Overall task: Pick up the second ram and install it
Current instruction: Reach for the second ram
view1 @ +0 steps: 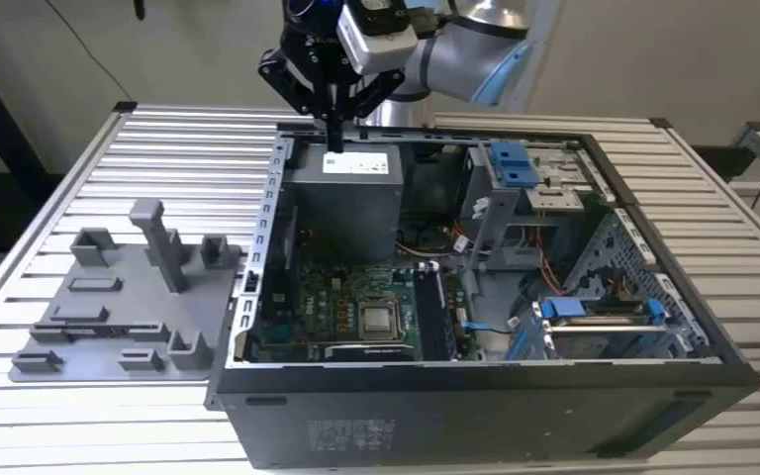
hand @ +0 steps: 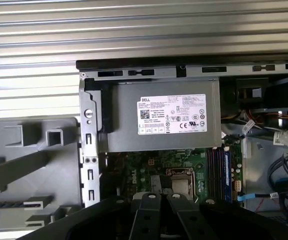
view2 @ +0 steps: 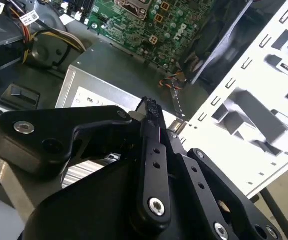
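— Second ram (hand: 215, 167) first: can you place it?

— Let me come down to it by size. A slatted aluminium table (view1: 155, 148) carries everything, with a pale wall (view1: 195, 49) behind. An open tower case (view1: 486, 421) lies on it on its side. Just beside the case, toward the exterior view's left, is a grey fixture plate (view1: 142, 307) with posts and blocks.

— What does each camera add?

— The exterior view gives the arm (view1: 486, 45) and the blue drive caddies (view1: 513, 163). The first wrist view looks down on the power supply (hand: 159, 125) with its white label, and on the green motherboard (hand: 134, 170) next to it. The second wrist view shows the fingers (view2: 151, 150) from behind, plus a bundle of yellow and orange wires (view2: 59, 42).

— And the gripper?

— The gripper (view1: 333, 143) hangs over the end of the power supply farthest from the exterior camera, tips just above its top face. Its fingers are drawn together, and I see nothing between them.

— So the stick?

— It seems to be seated upright in the memory slots (view1: 435, 315), just beside the CPU socket (view1: 380, 319) on the exterior view's right. The boards there are dark and edge-on, so I cannot be sure which one it is. That spot is inside the case, across the power supply from the gripper and well apart from it.
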